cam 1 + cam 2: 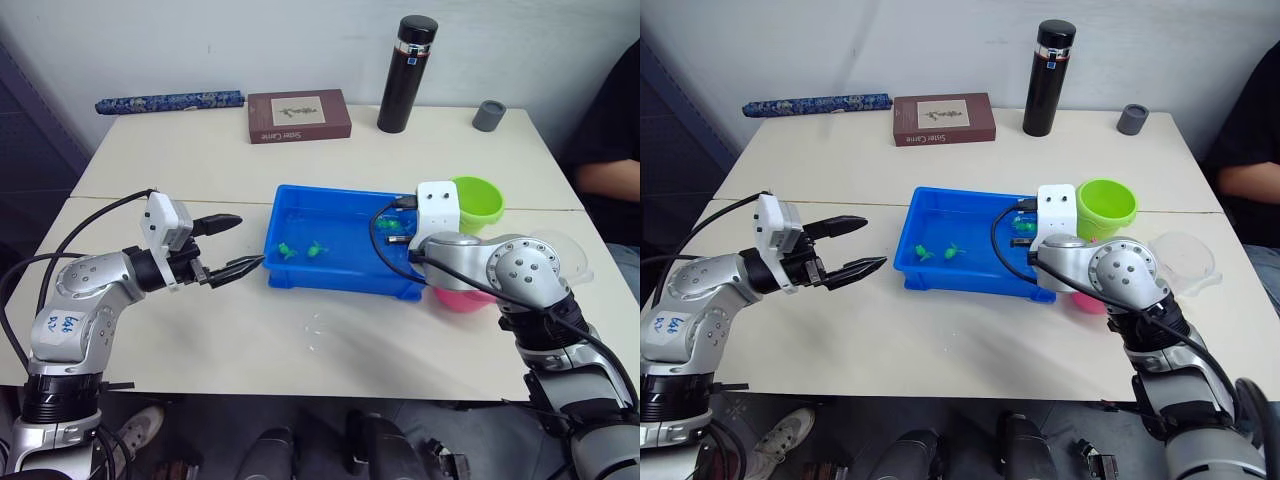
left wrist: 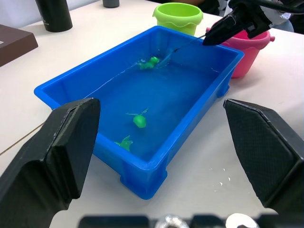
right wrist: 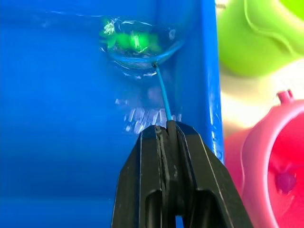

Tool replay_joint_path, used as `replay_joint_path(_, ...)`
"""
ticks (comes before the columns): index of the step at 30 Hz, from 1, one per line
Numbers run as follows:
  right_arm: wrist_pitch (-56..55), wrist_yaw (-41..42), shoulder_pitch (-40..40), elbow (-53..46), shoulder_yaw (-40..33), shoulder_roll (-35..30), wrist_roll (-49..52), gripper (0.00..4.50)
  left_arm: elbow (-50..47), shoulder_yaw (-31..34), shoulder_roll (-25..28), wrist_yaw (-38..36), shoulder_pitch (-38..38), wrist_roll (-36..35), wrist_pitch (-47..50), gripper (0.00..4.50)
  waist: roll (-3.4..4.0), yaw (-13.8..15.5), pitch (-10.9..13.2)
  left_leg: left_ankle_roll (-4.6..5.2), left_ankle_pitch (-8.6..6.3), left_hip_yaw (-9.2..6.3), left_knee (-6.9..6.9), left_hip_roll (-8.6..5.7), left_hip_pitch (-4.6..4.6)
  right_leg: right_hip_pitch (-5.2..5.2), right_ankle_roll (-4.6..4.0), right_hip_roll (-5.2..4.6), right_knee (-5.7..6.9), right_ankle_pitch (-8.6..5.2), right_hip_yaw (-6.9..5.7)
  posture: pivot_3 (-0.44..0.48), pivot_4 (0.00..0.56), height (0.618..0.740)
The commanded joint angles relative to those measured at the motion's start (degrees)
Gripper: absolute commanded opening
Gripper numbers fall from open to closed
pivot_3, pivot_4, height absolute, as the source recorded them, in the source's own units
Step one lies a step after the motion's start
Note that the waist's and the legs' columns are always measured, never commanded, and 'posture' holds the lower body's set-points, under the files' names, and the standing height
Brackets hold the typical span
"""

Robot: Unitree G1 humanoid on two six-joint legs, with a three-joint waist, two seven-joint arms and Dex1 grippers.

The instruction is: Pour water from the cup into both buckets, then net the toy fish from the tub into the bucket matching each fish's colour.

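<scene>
Over the far-right corner of the tub (image 1: 300, 200), right gripper (image 3: 166, 127) pinches the net (image 3: 142, 47) handle, mesh dipped under a green fish (image 3: 130, 40) beside the green bucket (image 1: 478, 203); left gripper (image 1: 228, 246) hangs spread, empty, near the tub's left wall.

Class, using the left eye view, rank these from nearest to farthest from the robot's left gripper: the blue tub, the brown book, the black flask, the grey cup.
From the left gripper, which is open:
1. Blue tub, just beside the fingertips, towards the robot's right.
2. Brown book, at the table's far side.
3. Black flask, far side, right of the book.
4. Grey cup, far right corner.
</scene>
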Motion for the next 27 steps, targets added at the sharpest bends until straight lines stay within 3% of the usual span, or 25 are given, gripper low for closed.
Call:
replay_joint_path(1, 3.39, 2.24, -1.01, -2.9, -2.68, -1.11, -2.88, 0.0, -1.95, 1.62, 1.07, -0.04, -0.55, -0.87, -0.45, 4.47, 0.0, -0.05, 0.0, 0.0, 0.0, 0.0, 0.0, 0.0, -0.01, 0.0, 0.0, 0.0, 0.0, 0.0, 0.0, 0.0, 0.15, 0.739)
replay_joint_path(15, 15.81, 9.28, 1.9, -4.42, -3.36, -4.17, -0.42, 0.0, -1.79, 1.52, 0.93, -0.11, -0.64, -0.77, -0.72, 4.47, 0.0, -0.71, 0.0, 0.0, 0.0, -0.02, -0.05, 0.0, -0.04, -0.04, 0.0, 0.0, -0.04, 0.0, -0.02, 0.0, 0.15, 0.739)
replay_joint_path(27, 18.47, 20.5, 1.95, -8.41, -7.1, -12.58, 2.79, 0.0, -1.46, 1.17, 0.59, -0.24, -0.87, -0.76, -0.92, 4.47, 0.0, -0.59, 0.0, 0.0, 0.0, -0.08, -0.01, 0.0, -0.18, -0.1, 0.03, 0.0, -0.08, 0.01, -0.09, 0.0, 0.15, 0.739)
